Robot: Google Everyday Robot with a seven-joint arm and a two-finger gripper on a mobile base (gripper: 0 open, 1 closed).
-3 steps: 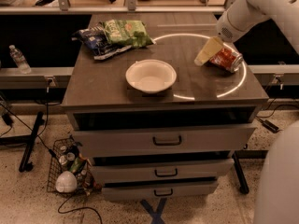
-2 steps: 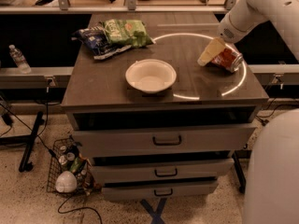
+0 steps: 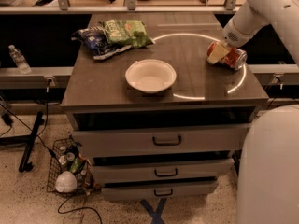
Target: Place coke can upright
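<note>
The coke can (image 3: 233, 59) is red with a silver rim. It lies tilted on its side near the right edge of the dark tabletop (image 3: 107, 85). My gripper (image 3: 218, 53) comes down from the white arm at the upper right. Its tan fingers (image 3: 216, 55) are closing around the can's left end, low over the table. The white bowl (image 3: 150, 75) sits at the middle of the table, to the left of the can and apart from it.
Green and blue chip bags (image 3: 117, 35) lie at the table's back left. Drawers (image 3: 166, 140) are below the tabletop. A wire basket of clutter (image 3: 70, 169) stands on the floor at the left. A water bottle (image 3: 19, 59) is on the left ledge. My white base (image 3: 271, 171) fills the lower right.
My gripper has shifted slightly to the right and down to the coke can. The bowl and chip bags have not moved.
</note>
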